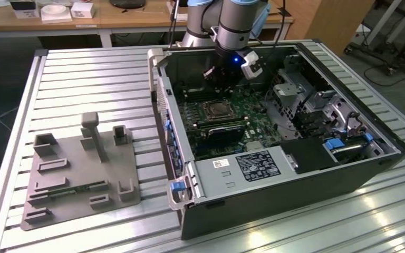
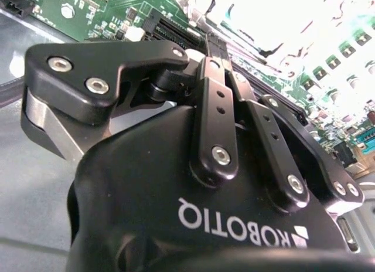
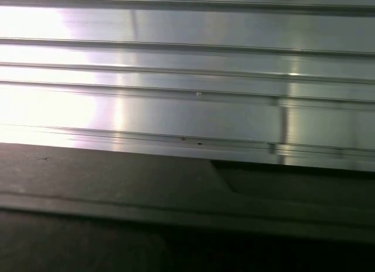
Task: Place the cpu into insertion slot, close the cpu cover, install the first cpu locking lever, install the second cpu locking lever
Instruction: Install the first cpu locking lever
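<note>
Exterior view | gripper (image 1: 222, 75) is hovering over the board (image 1: 255, 104) inside the case (image 1: 294, 192); grip state cannot be told | slot (image 1: 217, 110) is lying flat nearby, toward the case's camera-side end.

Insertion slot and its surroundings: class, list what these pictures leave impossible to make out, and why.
- Insertion slot, exterior view: too small to tell whether the cpu sits inside.
- Motherboard, second wrist view: largely washed out by glare, partly blocked by the gripper.
- Computer case, first wrist view: dark, close, interior cut off.
</note>
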Action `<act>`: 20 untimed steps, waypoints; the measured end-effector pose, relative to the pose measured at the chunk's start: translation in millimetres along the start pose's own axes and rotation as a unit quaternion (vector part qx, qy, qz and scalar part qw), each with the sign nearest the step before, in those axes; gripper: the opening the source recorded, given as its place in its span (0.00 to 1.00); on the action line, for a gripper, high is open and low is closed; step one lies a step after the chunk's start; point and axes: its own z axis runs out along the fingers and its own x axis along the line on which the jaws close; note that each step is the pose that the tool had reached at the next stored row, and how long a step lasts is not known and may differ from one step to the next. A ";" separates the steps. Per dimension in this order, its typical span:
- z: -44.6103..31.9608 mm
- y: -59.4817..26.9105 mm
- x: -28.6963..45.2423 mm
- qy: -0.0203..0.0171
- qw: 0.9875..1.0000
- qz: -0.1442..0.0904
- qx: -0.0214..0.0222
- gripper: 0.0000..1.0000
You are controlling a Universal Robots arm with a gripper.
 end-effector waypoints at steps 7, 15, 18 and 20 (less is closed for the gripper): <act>-0.1 0.0 0.0 0.000 1.000 0.000 0.001 0.10; -0.1 0.0 0.0 0.000 1.000 0.000 0.005 0.10; -0.1 0.1 0.0 0.001 1.000 0.004 0.010 0.10; -0.1 0.0 0.0 0.001 1.000 0.006 0.011 0.10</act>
